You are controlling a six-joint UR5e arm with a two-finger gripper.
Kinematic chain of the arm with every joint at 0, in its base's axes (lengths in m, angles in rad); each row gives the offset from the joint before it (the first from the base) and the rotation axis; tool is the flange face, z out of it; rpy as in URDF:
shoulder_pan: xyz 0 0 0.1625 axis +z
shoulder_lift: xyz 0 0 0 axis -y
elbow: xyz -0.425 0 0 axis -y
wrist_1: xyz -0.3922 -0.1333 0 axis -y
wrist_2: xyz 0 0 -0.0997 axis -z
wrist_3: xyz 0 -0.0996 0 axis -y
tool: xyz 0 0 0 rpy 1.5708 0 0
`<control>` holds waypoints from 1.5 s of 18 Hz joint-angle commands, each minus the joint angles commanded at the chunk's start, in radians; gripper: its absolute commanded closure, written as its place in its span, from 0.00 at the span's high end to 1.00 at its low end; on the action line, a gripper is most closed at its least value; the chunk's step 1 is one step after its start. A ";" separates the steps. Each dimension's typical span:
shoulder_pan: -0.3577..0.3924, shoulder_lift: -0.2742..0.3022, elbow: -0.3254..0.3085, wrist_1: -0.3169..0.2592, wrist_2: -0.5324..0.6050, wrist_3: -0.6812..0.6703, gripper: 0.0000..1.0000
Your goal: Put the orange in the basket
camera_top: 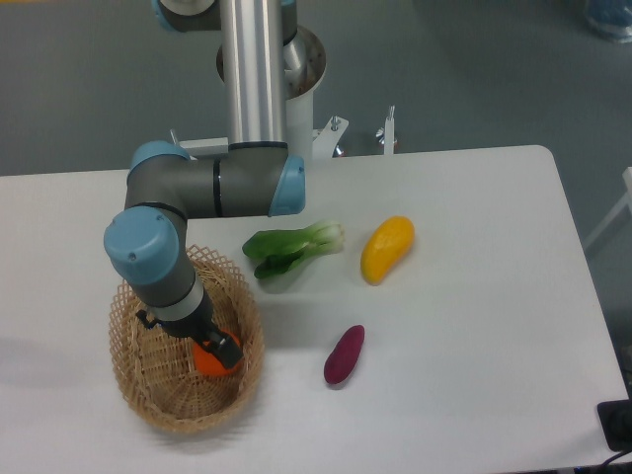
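Note:
The orange (215, 359) lies inside the wicker basket (148, 395) at the table's front left, toward the right part of the basket's floor. My gripper (213, 345) reaches down into the basket from the upper left and sits right on top of the orange. One black finger (225, 340) shows against the fruit's upper edge. The other finger shows at the left, spread wide of the orange, so the jaws no longer hold the fruit. The forearm covers the basket's back rim.
A green bok choy (292, 250) lies just right of the basket's back edge. A yellow mango-shaped fruit (386, 248) is farther right. A purple sweet potato (344, 355) lies right of the basket near the front.

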 joint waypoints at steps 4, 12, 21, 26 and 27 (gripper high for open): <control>0.000 0.000 0.005 0.035 0.006 -0.071 1.00; 0.112 0.018 0.049 0.026 0.012 -0.065 1.00; 0.290 0.048 0.074 -0.024 0.000 0.038 1.00; 0.406 0.052 0.074 -0.061 -0.038 0.182 1.00; 0.441 0.055 0.075 -0.064 -0.057 0.226 1.00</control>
